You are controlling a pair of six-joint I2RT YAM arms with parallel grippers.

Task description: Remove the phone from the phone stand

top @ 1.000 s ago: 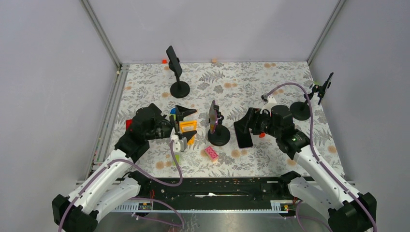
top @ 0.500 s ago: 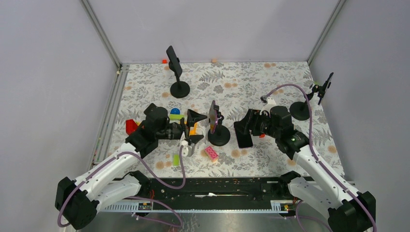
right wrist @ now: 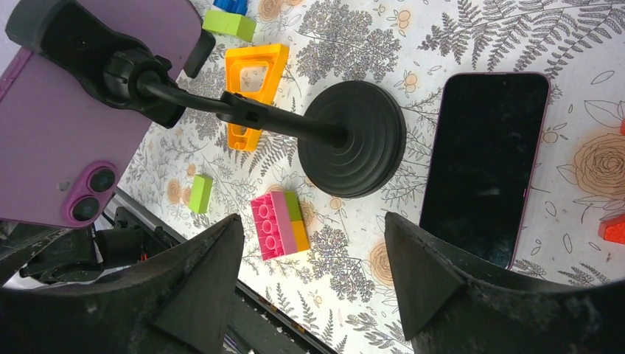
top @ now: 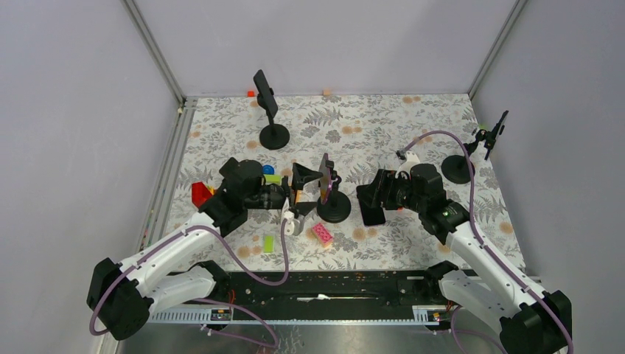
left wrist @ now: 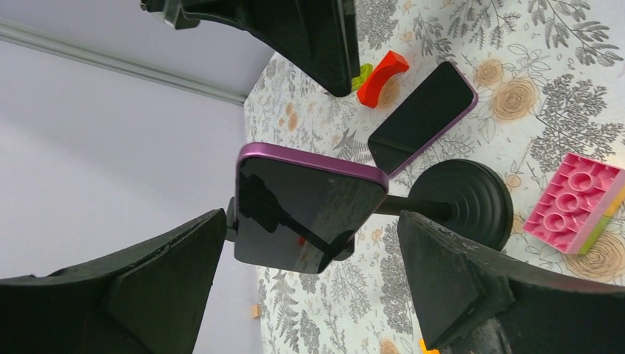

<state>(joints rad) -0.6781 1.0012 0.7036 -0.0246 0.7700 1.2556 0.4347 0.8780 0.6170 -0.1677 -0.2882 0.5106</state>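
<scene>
Now the left claw (top: 306, 193), spread open, has been brought forward until the phone (left wrist: 302, 214), clamped upright in the phone stand (top: 334, 209), is framed between its fingers (left wrist: 147, 287); closing is judged next. The right claw (right wrist: 311, 228) is held open nearby.

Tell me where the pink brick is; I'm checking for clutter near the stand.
In the top view, the pink brick lies just on the near side of the middle phone stand's base, left of the flat phone.
</scene>
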